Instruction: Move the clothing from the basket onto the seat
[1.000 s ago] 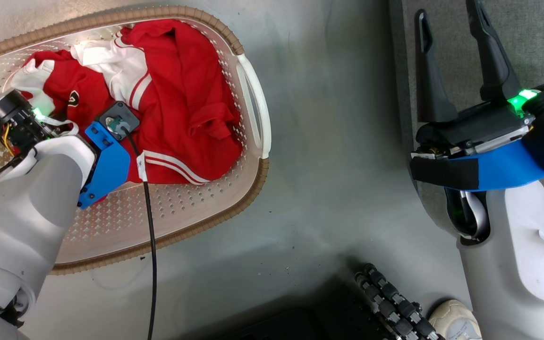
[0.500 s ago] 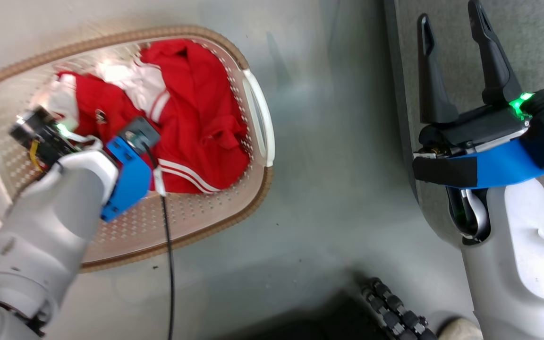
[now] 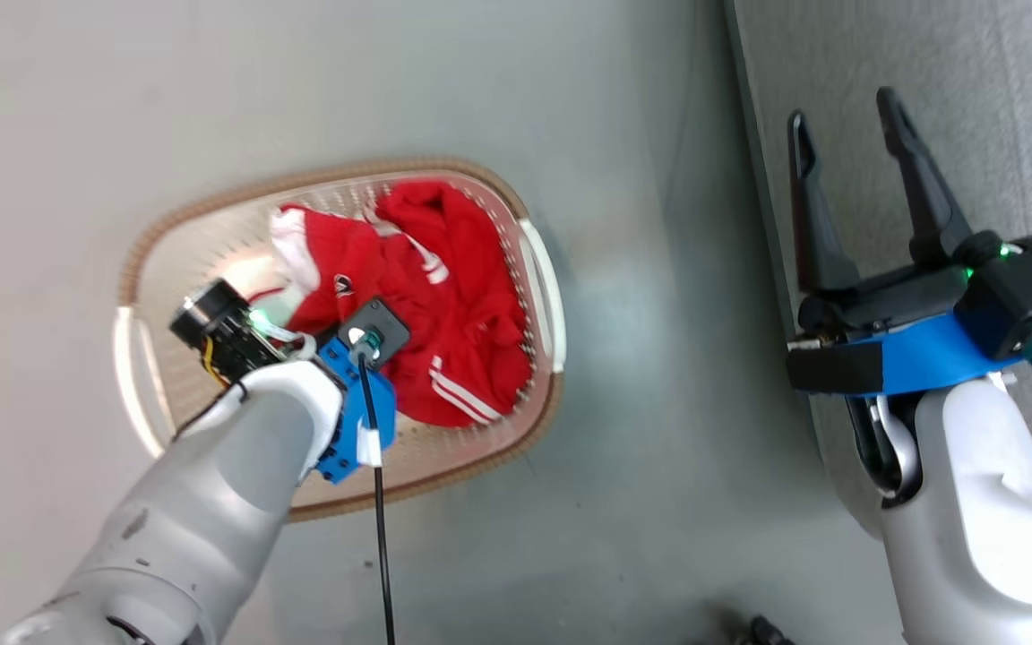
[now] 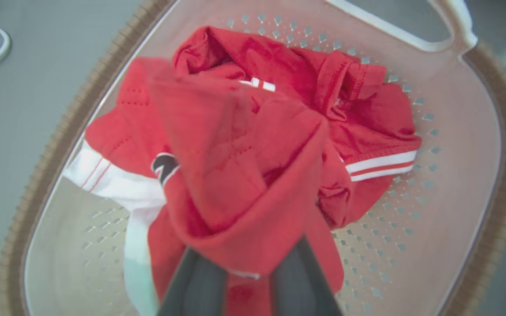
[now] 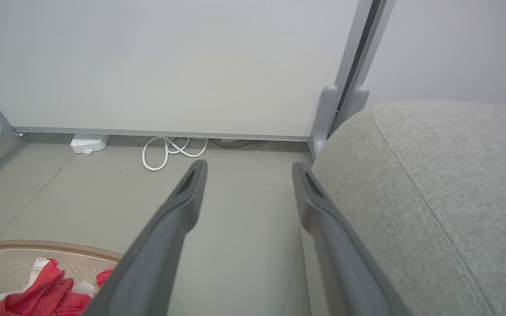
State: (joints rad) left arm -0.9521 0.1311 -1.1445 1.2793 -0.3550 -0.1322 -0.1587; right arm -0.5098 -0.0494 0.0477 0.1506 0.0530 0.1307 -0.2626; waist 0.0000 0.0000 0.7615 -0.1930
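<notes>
Plainly, at the far left our left gripper (image 4: 247, 267) is clamped with its jaws close together on a bunched fold of the clothing (image 4: 244, 175), and the red fabric drapes over both fingers while the rest lies heaped in the basket (image 3: 373, 167). We judge the hold to be the first weak spot: it looks like a pinch on a loose fold, and soft cloth could slide out once its own weight hangs from it. We cannot tell whether we hold the plain red piece or the one with white panels, because the two lie folded into each other. A lift may therefore drag both, and the loose one could drop off partway. The basket looks light, so cloth that catches on its wall could tip it or tug it along. The black cable (image 3: 379, 520) hanging from our left wrist runs down past the rim and might snag there. Further right is bare floor (image 3: 641, 358), between basket and target, and anything that slips during the carry would land on it. At the right, our right gripper (image 3: 843, 112) hangs with its fingers spread and nothing between them, just at the edge of the seat (image 3: 991, 81). It may stand in the way of the incoming arm or catch trailing cloth.
</notes>
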